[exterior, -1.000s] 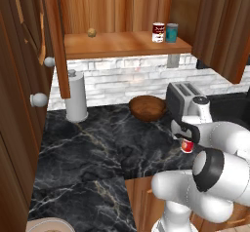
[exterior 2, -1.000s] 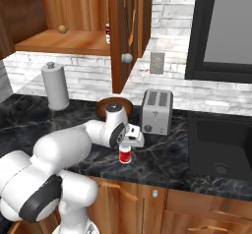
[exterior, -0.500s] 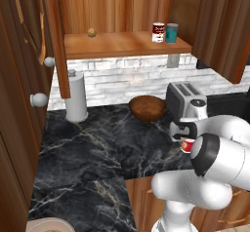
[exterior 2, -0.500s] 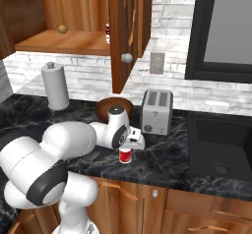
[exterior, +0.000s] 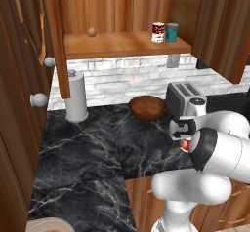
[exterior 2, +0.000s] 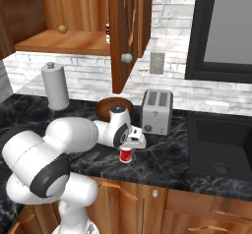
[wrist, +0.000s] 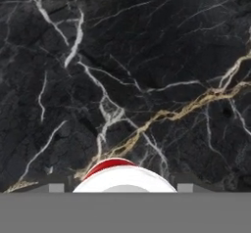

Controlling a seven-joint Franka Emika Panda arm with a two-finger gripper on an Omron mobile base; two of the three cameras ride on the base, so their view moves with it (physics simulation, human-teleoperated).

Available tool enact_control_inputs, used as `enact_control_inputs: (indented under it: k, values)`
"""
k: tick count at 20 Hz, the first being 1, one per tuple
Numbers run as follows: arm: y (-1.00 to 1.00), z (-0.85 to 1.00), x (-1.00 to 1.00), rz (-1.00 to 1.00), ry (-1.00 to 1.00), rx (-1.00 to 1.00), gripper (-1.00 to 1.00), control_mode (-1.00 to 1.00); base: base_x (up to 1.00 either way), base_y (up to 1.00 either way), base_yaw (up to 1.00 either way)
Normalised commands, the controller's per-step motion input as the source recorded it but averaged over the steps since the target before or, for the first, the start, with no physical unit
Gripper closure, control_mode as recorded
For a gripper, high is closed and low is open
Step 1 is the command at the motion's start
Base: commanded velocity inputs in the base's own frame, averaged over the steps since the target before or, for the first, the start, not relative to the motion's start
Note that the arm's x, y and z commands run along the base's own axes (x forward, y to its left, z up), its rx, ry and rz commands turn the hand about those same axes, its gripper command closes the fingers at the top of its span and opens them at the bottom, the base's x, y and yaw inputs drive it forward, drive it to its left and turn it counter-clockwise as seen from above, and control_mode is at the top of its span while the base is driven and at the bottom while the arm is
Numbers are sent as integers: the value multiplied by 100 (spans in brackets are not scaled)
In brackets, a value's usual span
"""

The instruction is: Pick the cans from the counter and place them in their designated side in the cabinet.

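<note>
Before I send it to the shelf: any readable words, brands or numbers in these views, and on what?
None reads.
Red-and-white can on the cabinet shelf: label marks, too small and blurred.
Teal can beside it: no legible print.
Red can under the gripper on the counter: no text visible.
Toaster: no lettering readable.

On the counter [exterior 2: 197, 152], a can [exterior 2: 126, 155] stands before the toaster [exterior 2: 156, 111], with the bowl [exterior 2: 109, 106] to the toaster's left and the towel roll [exterior 2: 55, 85] farther left. Two cans [exterior: 165, 32] sit side by side on the cabinet [exterior: 122, 43] shelf's right end.
</note>
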Motion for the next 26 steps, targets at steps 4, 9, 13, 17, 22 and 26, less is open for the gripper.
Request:
enact_control_inputs:
  k: [4,9,13,17,22,26]
  values:
    - [-2,-6,-1,0,1,2,100,-100,0,0,0]
    - [5,2,-9,0,-2,4,100,-100,0,0,0]
    - [21,31,-15,0,-5,3,100,-100,0,0,0]
    - [27,32,-9,0,-3,1,100,-100,0,0,0]
    - [28,25,-5,0,-3,0,100,-100,0,0,0]
    - [24,30,-4,0,-4,0,100,-100,0,0,0]
